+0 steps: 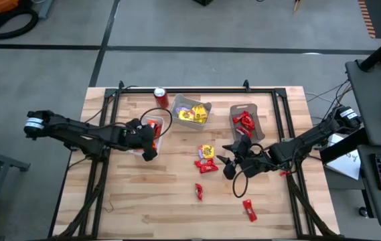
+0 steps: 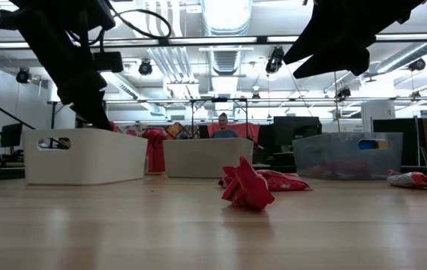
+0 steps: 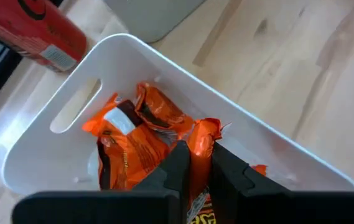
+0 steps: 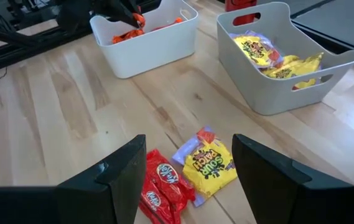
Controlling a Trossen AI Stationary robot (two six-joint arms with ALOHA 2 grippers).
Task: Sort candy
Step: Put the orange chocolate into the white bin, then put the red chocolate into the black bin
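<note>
Pinched narrowly on an orange candy wrapper (image 3: 200, 140), the left gripper (image 3: 199, 163) hangs over the white bin (image 3: 226, 118) at centre-left, probably to drop it there. Right gripper (image 4: 189, 163), jaws wide, hovers above yellow (image 4: 209, 163) and red candy (image 4: 164, 183) mid-table. Farther lie the yellow bin (image 1: 203, 107) and red bin (image 1: 257, 124).

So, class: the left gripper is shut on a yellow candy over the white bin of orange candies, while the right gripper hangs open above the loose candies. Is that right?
Not quite. The left wrist view shows the left gripper shut on an orange candy, not a yellow one, over the white bin. The rest holds: the right gripper hangs open above the loose candies.
</note>
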